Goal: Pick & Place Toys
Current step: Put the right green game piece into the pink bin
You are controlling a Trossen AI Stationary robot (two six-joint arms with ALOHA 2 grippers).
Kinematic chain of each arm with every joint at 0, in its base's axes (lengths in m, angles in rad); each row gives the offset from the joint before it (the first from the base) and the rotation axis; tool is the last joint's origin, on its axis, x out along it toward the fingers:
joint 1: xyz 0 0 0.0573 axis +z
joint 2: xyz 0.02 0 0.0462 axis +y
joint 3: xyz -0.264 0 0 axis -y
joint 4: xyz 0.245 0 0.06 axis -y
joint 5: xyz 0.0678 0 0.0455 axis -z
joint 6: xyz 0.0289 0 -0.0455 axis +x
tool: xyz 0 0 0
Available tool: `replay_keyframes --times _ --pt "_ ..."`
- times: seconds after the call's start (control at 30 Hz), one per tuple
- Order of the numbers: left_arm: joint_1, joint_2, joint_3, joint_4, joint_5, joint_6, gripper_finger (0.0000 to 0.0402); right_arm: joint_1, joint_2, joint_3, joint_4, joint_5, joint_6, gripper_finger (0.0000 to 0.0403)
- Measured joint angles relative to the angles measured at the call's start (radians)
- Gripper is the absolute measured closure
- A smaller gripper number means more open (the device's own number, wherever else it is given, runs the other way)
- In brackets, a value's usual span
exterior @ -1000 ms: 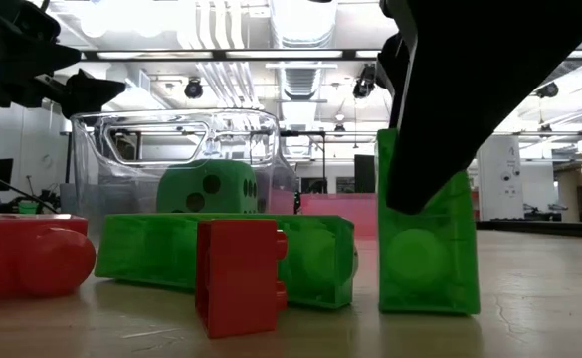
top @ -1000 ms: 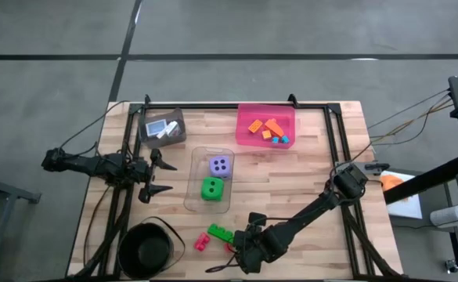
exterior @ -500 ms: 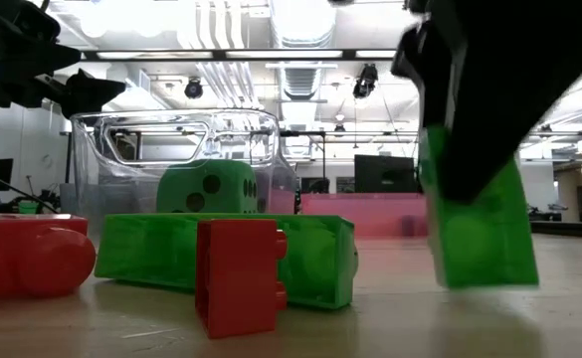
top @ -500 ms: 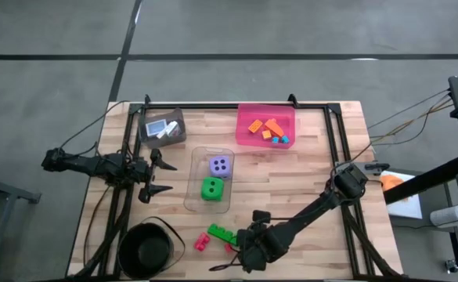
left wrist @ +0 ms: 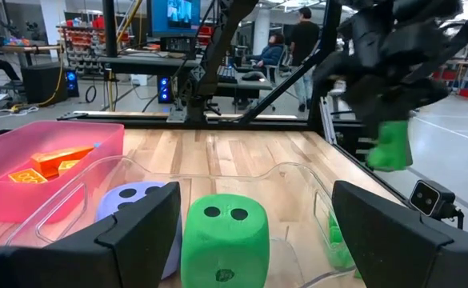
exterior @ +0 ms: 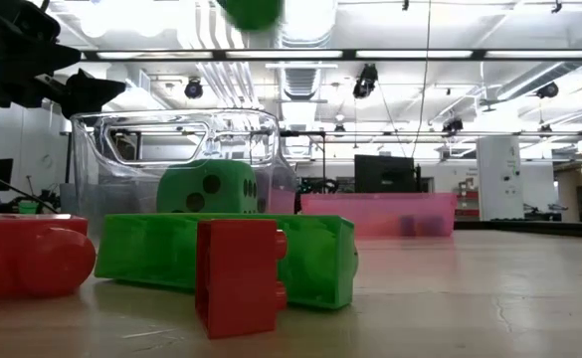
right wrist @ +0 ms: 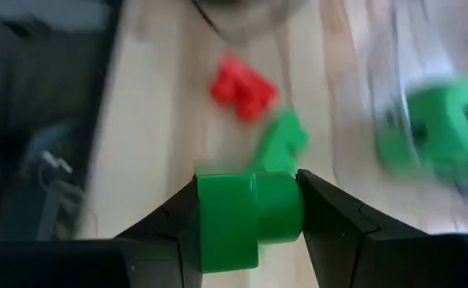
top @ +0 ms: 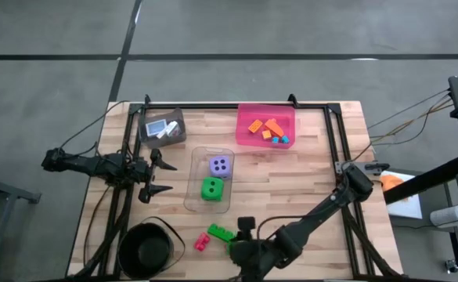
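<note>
Toys sit across a wooden table [top: 307, 188]: a green die [top: 210, 189] and a purple die [top: 220, 165] in the clear bin [top: 196, 196], orange and teal bricks [top: 268, 130] in the pink bin [top: 244, 117]. Near the front edge, the right gripper [right wrist: 250, 210] clamps a green brick [right wrist: 246, 214] above a second green brick [top: 221, 233] and a red brick [top: 202, 243]. The left gripper [top: 156, 174], fingers spread, waits beside the clear bin.
</note>
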Motion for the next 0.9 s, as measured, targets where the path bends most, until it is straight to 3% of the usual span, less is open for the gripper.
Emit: replay_keyframes --times 0.2,0.33,0.57,0.77,0.9 --pt "0.000 0.000 0.000 0.000 0.000 0.000 0.0074 0.002 0.000 -0.026 0.255 -0.001 -0.171 0.0245" --pt "0.000 0.000 0.000 0.000 0.000 0.000 0.0074 -0.003 0.000 -0.122 0.551 -0.031 -0.305 0.0245" --pt "0.000 0.000 0.000 0.000 0.000 0.000 0.0074 -0.051 -0.014 -0.394 1.130 -0.134 -0.430 0.0245" --pt "0.000 0.000 0.000 0.000 0.000 0.000 0.0074 -0.087 -0.139 -0.681 1.381 -0.121 -0.414 0.0245" --pt "0.000 0.000 0.000 0.000 0.000 0.000 0.0074 -0.113 -0.270 -0.862 1.421 -0.027 -0.406 0.0245"
